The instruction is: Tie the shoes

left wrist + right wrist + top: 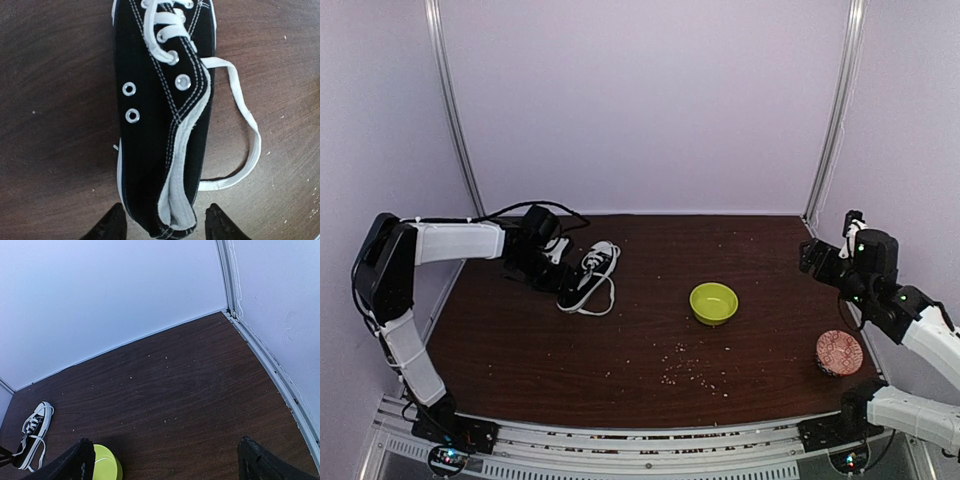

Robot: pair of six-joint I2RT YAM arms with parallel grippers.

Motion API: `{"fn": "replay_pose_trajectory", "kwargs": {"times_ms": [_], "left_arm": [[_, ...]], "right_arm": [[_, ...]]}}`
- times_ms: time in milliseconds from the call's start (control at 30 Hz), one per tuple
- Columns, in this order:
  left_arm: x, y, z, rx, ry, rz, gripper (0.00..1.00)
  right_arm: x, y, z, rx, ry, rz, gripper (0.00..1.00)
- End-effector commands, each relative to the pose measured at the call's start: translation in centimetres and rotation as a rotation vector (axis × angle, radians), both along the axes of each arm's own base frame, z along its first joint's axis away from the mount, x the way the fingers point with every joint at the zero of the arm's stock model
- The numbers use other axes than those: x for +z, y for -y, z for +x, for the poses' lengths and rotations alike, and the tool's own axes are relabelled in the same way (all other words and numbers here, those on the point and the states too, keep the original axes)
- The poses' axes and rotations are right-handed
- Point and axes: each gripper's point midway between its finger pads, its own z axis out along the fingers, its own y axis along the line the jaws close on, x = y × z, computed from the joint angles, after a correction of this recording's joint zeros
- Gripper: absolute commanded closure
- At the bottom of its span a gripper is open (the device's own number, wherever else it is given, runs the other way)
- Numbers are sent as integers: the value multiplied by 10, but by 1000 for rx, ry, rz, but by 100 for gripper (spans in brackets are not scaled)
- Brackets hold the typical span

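The black sneaker (588, 275) with white toe cap lies on the dark table at the left rear, its white lace (603, 298) looped loose beside it. In the left wrist view the shoe (155, 125) stands on its sole, heel toward me, with the lace (247, 135) curling to the right. My left gripper (165, 225) is open, its fingers on either side of the heel, not closed on it. In the top view the left gripper (558, 268) is at the shoe's heel end. My right gripper (165, 460) is open and empty, held high at the right edge (820, 255). The shoe shows far left in the right wrist view (34, 432).
A lime green bowl (713, 302) stands mid-table and also shows in the right wrist view (107, 465). A pink patterned round container (839, 352) sits at the right front. Crumbs (690, 368) are scattered across the front middle. White walls enclose the back and sides.
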Motion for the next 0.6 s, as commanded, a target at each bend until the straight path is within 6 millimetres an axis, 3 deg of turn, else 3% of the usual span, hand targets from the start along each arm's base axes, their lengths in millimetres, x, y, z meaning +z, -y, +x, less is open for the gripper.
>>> {"fn": "replay_pose_trajectory", "kwargs": {"times_ms": [0,67,133,167,233,300,433,567], "left_arm": [[-6,8,-2,-29,-16,-12,59],[-7,9,-1,-30,-18,-13,74],[-7,9,0,-24,-24,-13,77],[-8,9,-1,-23,-29,-11,75],[-9,9,-2,-20,-41,-9,61],[-11,9,-4,-25,-63,-7,57],[-9,10,-5,-42,-64,0,100],[11,-2,0,-11,-5,42,100]], "right_arm": [[1,0,-2,2,15,10,1],[1,1,-2,2,15,11,0],[1,2,-3,-4,15,11,0],[0,2,-3,-7,14,10,1],[0,3,-4,-12,13,8,1],[0,4,-4,-16,16,9,1],[1,5,-5,-17,17,10,1],[0,7,-8,-23,11,0,1]]}}
